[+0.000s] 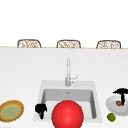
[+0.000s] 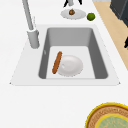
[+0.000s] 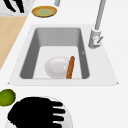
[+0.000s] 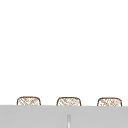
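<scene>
My right hand point(image 1: 121, 91) hovers flat over a white plate point(image 1: 111, 103) on the counter right of the sink, its fingers stretched straight in the right side view point(image 3: 32, 112). A small brown piece of food point(image 1: 119, 102) lies on that plate, and a lime point(image 1: 111, 116) sits just in front of it. My left hand point(image 1: 40, 108) hangs at the sink's front left corner with relaxed fingers, holding nothing. In the basin lie a white dish point(image 2: 71, 65) and a brown stick-shaped food point(image 2: 57, 62) leaning on it. A big red ball point(image 1: 67, 114) blocks the front view of the sink point(image 1: 40, 92).
A yellow plate with a brown rim point(image 1: 11, 110) rests on the counter left of the sink. The faucet point(image 1: 67, 72) rises behind the basin. Three wicker chair backs point(image 1: 29, 43) stand beyond the counter's far edge.
</scene>
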Controlling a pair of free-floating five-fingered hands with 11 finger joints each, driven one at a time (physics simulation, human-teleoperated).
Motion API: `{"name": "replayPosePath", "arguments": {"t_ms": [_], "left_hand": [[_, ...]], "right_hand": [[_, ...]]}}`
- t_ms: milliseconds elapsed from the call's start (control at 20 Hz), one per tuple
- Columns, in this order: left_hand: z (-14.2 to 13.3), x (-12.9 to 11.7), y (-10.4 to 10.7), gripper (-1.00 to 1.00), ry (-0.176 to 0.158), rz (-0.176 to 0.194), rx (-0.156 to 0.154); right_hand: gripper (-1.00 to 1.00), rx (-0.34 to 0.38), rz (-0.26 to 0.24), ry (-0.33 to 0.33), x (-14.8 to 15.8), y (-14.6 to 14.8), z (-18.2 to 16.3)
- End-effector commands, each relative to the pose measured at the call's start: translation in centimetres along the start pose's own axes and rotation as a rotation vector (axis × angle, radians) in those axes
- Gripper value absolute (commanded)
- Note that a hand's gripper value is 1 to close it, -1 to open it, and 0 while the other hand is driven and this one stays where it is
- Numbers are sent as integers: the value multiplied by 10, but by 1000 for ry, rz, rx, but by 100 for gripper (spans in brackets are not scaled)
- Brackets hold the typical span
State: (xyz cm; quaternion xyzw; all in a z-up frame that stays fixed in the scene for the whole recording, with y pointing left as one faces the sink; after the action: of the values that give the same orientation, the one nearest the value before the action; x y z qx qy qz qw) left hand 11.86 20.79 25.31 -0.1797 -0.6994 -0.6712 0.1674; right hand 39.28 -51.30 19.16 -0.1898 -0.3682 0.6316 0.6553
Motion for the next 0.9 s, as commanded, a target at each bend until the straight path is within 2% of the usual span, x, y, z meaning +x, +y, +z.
{"name": "replayPosePath", "arguments": {"t_ms": [0, 100, 350, 500, 700, 850], "left_hand": [[0, 0, 0, 0, 0, 0, 0], [0, 0, 0, 0, 0, 0, 0], [0, 0, 0, 0, 0, 0, 0], [0, 0, 0, 0, 0, 0, 0], [0, 0, 0, 0, 0, 0, 0], [0, 0, 0, 0, 0, 0, 0]], "right_hand": [[-100, 5, 54, 51, 22, -5, 2], [-100, 15, 68, 71, 29, -8, 5], [-100, 121, 85, 102, 46, -10, 9], [-100, 105, 121, 113, 62, -14, 9], [-100, 162, 172, 168, 77, -7, 20], [-100, 157, 213, 193, 87, 4, 33]]}}
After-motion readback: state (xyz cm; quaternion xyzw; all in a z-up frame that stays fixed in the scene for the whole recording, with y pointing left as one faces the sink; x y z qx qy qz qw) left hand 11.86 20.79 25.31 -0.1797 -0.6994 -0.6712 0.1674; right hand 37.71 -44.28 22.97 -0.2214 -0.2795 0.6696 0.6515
